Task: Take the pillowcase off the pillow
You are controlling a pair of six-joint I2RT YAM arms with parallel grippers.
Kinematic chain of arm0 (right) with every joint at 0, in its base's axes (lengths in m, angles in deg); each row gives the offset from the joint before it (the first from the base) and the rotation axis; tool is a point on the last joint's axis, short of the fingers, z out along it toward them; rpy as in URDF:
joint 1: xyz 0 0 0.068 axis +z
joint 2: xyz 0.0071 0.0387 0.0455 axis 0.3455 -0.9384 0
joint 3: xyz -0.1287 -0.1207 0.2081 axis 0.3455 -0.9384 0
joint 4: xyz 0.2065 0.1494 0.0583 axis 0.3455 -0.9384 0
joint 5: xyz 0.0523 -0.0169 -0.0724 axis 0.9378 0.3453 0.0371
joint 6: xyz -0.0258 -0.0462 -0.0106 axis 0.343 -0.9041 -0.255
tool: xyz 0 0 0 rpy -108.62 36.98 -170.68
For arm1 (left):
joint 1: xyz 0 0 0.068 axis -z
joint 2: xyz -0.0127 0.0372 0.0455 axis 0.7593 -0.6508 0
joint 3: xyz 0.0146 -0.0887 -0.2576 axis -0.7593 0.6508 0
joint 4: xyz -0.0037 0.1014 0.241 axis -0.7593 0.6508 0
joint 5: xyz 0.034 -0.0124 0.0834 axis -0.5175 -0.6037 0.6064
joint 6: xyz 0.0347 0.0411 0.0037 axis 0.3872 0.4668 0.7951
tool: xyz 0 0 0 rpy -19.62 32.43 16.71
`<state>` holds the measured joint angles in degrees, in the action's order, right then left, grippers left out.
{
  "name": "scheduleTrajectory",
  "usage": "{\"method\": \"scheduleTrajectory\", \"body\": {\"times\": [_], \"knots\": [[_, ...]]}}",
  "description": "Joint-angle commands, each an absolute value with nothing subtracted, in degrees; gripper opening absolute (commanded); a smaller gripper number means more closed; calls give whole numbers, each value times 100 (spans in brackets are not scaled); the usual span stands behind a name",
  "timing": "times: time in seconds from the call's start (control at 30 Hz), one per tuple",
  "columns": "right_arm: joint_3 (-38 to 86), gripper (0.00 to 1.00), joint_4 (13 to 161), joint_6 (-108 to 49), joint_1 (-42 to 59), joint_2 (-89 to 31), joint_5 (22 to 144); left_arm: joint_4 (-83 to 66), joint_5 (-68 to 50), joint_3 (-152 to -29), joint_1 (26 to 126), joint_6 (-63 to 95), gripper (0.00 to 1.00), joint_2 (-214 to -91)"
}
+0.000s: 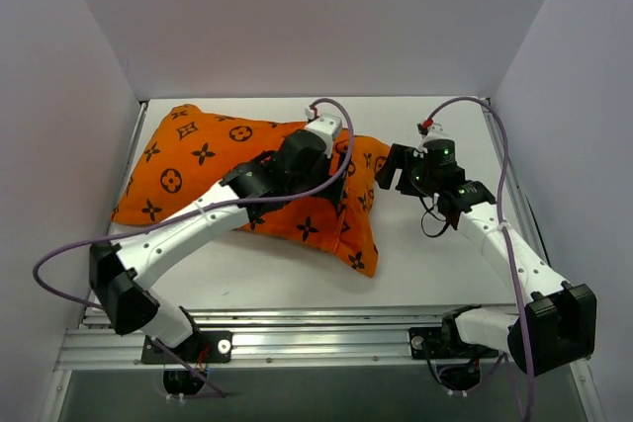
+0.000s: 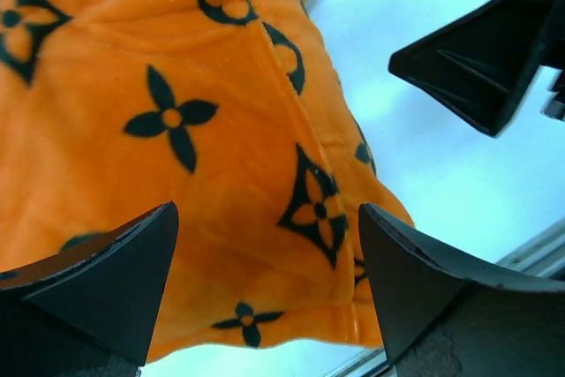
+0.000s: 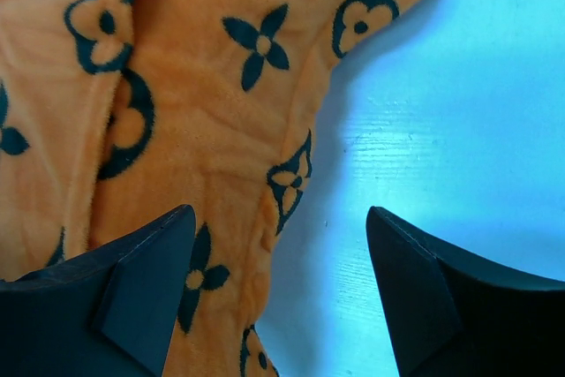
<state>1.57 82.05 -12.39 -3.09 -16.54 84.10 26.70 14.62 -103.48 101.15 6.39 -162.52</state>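
Note:
The orange pillowcase (image 1: 198, 165) with black flower and star motifs lies across the left and middle of the table. It fully covers the pillow, so no white cushion shows. My left gripper (image 1: 336, 167) is open just above the pillowcase's right end. In the left wrist view the patterned cloth (image 2: 221, 130) fills the space between and beyond its fingers (image 2: 269, 253), which hold nothing. My right gripper (image 1: 391, 170) is open beside the pillowcase's right edge. In the right wrist view it (image 3: 281, 253) straddles that edge of the cloth (image 3: 194, 112), left finger over fabric, right finger over table.
White table (image 1: 435, 274) with grey walls at the left, back and right. A metal rail (image 1: 316, 343) runs along the front edge. The two grippers are close together; the right gripper's black body shows in the left wrist view (image 2: 477, 68).

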Motion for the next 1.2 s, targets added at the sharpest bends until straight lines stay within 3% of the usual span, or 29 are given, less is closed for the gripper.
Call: {"method": "scheduleTrajectory", "body": {"times": [0.0,0.43,0.83,0.93,1.17], "knots": [[33,74,8405,-1157,-448,-1373,8664,2772,1991,-11178,10248,910,91,-16915],[-477,78,9239,-868,-554,-1469,9595,3326,3292,-12192,10477,1306,91,-18263],[-768,79,10040,-692,-448,-1742,10122,3467,3468,-11893,10433,1341,72,-18324],[-776,79,10075,-683,-378,-1759,10070,3397,3329,-11901,10433,1297,73,-18219],[-1031,79,10504,-543,-387,-2102,10087,3186,2713,-12033,10442,1139,86,-18043]]}}
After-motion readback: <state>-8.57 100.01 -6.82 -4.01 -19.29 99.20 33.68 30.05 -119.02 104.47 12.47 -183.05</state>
